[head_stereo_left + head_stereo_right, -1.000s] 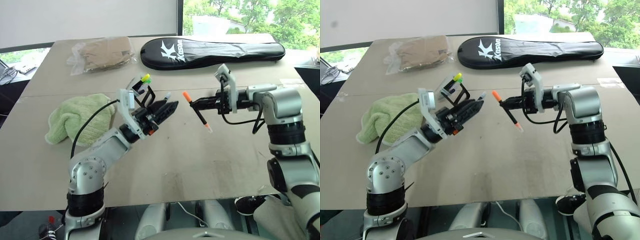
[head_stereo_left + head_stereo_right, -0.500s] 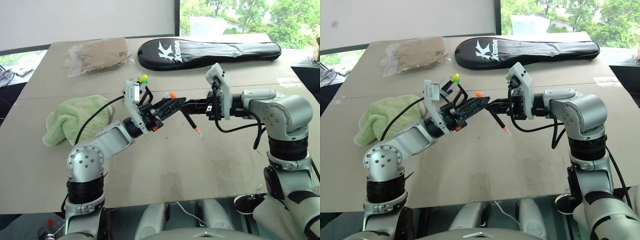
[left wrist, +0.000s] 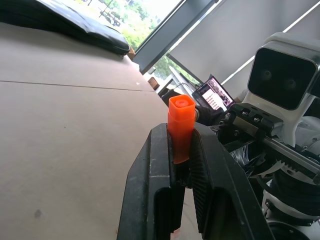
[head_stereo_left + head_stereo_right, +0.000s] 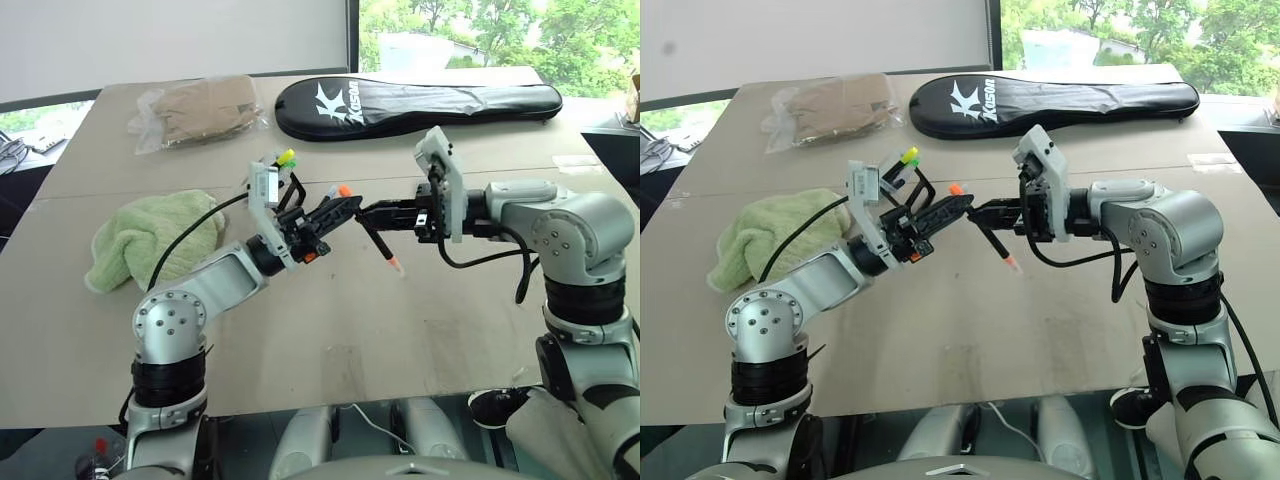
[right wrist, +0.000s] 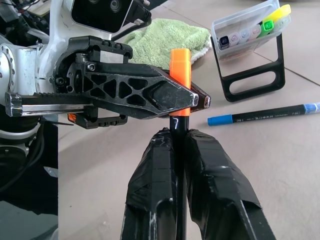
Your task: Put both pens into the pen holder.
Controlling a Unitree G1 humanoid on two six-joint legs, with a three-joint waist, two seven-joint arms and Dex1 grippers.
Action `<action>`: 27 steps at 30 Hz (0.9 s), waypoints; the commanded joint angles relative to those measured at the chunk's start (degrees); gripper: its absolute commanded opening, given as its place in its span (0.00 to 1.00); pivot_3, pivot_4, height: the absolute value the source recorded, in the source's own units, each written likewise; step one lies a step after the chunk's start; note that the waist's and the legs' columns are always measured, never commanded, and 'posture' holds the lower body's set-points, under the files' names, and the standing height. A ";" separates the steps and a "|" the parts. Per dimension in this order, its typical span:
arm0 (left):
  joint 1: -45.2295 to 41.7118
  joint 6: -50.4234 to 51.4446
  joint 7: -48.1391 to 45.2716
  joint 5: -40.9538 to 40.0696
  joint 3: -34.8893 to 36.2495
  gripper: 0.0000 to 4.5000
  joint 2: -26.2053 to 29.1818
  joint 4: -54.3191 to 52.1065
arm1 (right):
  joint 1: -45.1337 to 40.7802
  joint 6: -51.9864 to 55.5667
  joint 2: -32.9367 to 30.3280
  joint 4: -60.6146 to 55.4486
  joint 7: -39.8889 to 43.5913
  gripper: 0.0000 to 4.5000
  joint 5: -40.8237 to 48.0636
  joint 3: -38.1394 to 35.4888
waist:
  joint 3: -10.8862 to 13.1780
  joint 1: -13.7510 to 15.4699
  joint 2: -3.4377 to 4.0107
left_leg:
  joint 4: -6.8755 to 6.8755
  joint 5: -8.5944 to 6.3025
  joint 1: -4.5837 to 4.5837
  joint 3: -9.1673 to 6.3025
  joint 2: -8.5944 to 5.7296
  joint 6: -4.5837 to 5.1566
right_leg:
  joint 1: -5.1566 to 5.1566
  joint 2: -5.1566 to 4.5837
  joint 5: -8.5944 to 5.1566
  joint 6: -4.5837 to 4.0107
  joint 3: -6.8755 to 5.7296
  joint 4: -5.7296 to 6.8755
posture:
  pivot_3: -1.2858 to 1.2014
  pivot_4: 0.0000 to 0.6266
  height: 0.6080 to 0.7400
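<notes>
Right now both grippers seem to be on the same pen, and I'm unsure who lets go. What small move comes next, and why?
Probably the right gripper opens: the left gripper is already shut on the orange end of the pen, and the pen holder stands on the left gripper's side.

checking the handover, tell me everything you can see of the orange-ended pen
The orange-ended pen is slim with a black barrel, a bright orange squarish end and a pale tip. It hangs above the table, slanted, orange end up and tip down. Both grippers are shut on it: the left gripper clamps the orange end, and the right gripper pinches the black barrel just below. It looks like smooth plastic and touches nothing else.
</notes>
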 commanded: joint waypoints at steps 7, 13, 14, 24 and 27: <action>-4.36 -6.24 -0.84 0.50 7.41 0.00 4.22 -0.61 | 8.26 -17.18 -7.32 -9.39 2.07 0.62 0.02 -4.86 | 0.00 0.37 -0.01 | 0.02 0.00 -0.05 -0.05 0.00 0.00 | 0.02 0.00 0.00 0.00 -0.05 -0.08 | 0.52 0.24 1.00; -9.80 -13.23 -3.66 17.75 5.58 0.00 13.32 -6.10 | 16.70 -21.95 -11.45 -15.93 3.53 0.71 3.40 -8.26 | 0.01 0.13 -0.02 | -0.01 0.00 -0.04 -0.04 0.01 0.00 | 0.05 0.03 0.00 0.00 -0.06 -0.10 | 0.52 0.24 1.00; -10.08 -15.48 -5.60 24.43 2.67 0.00 16.59 -7.86 | 17.98 -22.72 -11.70 -16.58 3.11 0.71 3.33 -8.31 | 0.02 0.09 -0.03 | -0.02 0.00 -0.04 -0.03 0.02 0.00 | 0.05 0.04 0.00 0.00 -0.05 -0.10 | 0.52 0.24 1.00; -12.27 -22.85 -9.52 55.59 -10.67 0.00 27.01 -11.38 | 23.75 -28.93 -12.99 -18.54 2.18 0.71 5.56 -10.22 | 0.03 0.37 -0.01 | -0.14 0.00 0.10 -0.07 0.01 0.01 | 0.24 0.07 0.00 0.01 -0.07 -0.22 | 0.52 0.24 1.00; -11.91 -22.94 -11.08 60.80 -13.00 0.00 28.42 -10.84 | 24.07 -31.63 -13.64 -17.76 2.75 0.71 5.05 -10.17 | 0.03 0.44 -0.01 | -0.14 -0.01 0.10 -0.06 0.01 0.02 | 0.25 0.07 0.00 0.01 -0.06 -0.23 | 0.52 0.24 1.00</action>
